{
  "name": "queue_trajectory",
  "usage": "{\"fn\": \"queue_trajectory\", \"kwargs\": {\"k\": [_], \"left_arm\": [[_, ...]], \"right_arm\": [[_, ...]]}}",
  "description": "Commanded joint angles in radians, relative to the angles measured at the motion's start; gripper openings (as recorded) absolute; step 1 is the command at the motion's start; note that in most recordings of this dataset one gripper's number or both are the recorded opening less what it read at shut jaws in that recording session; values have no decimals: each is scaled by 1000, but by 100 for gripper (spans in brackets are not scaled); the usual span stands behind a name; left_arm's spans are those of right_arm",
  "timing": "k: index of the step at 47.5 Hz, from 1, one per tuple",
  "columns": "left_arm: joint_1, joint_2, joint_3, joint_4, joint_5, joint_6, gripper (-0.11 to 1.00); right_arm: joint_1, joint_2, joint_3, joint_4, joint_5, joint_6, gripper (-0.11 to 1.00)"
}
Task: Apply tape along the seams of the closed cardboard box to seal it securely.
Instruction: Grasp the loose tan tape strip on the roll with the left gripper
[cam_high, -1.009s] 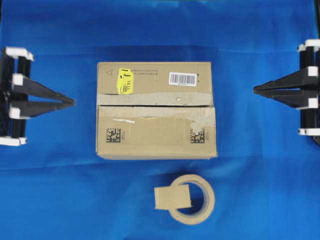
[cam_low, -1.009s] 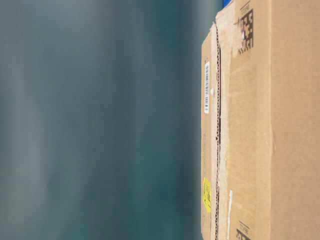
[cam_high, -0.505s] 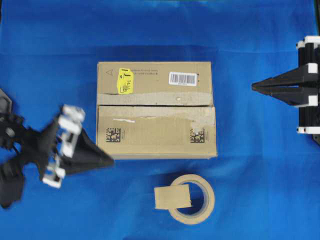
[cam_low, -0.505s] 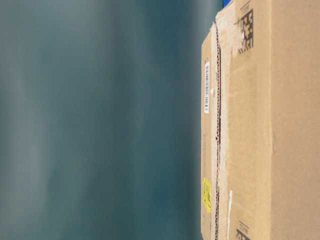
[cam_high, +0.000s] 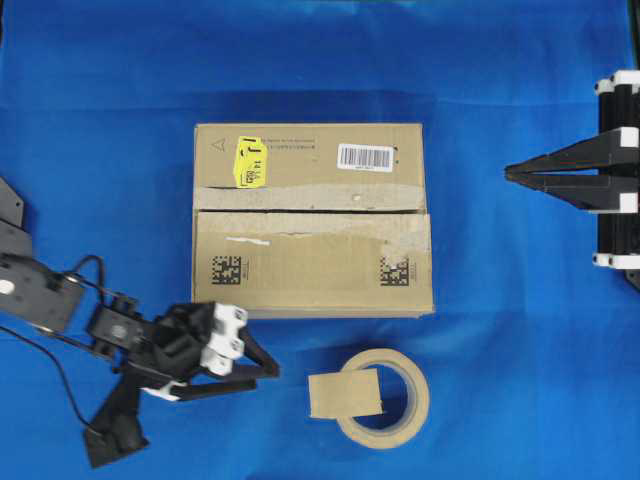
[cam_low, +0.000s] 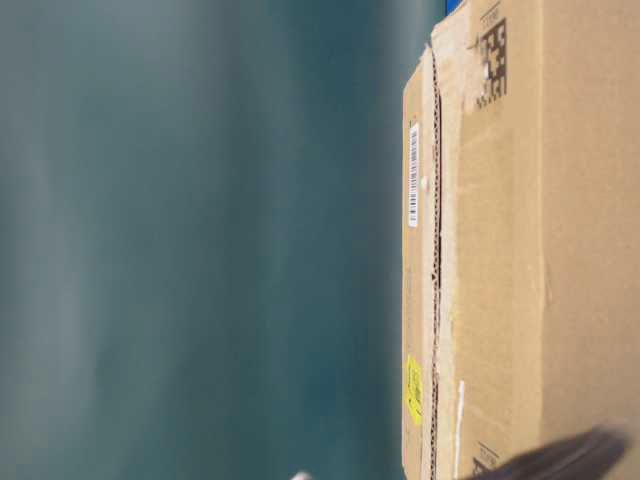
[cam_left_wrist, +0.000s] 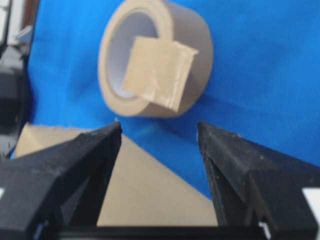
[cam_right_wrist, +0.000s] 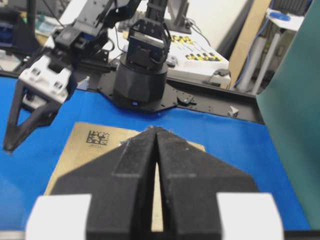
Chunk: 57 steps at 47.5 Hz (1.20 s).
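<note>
the left gripper (cam_high: 268, 369) hangs with its jaws spread and empty, just left of the tape roll (cam_high: 385, 398). the tape (cam_high: 345, 394) lies across the roll's left rim, below the cardboard box (cam_high: 312, 220). best to come in low and pinch one free edge, not the roll. the right gripper (cam_high: 512, 173) sits clenched on nothing, right of the box. the yellow sticker (cam_high: 249, 162) shows a "j"; the barcode label (cam_high: 365, 157) is too small to read.

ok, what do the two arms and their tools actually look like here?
Both are black. The left tool has two long tapered black fingers with a gritty matte surface, mounted on white blocks, and a thin black cable loops along its arm. The right tool has the same wedge-shaped black fingers with white blocks at their base.
</note>
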Motion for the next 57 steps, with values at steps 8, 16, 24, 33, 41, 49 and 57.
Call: {"fn": "queue_trajectory", "kwargs": {"k": [8, 16, 24, 33, 41, 49, 57], "left_arm": [[0, 94, -103, -3, -12, 32, 58], [12, 147, -149, -3, -11, 44, 57], [23, 183, -166, -3, -11, 72, 57], [38, 206, -175, -3, -9, 75, 57], [35, 207, -183, -3, 12, 74, 49], [29, 209, -184, -5, 12, 71, 18], [29, 206, -186, -6, 11, 69, 1]], "right_arm": [[0, 5, -25, -11, -8, 2, 0], [0, 5, -25, -17, -9, 2, 0], [2, 15, -23, -32, -11, 2, 0], [6, 21, -21, -48, -12, 2, 0], [6, 21, -21, -49, -8, 2, 0], [6, 21, -21, -51, -5, 2, 0], [8, 26, -20, -49, -3, 3, 0]]}}
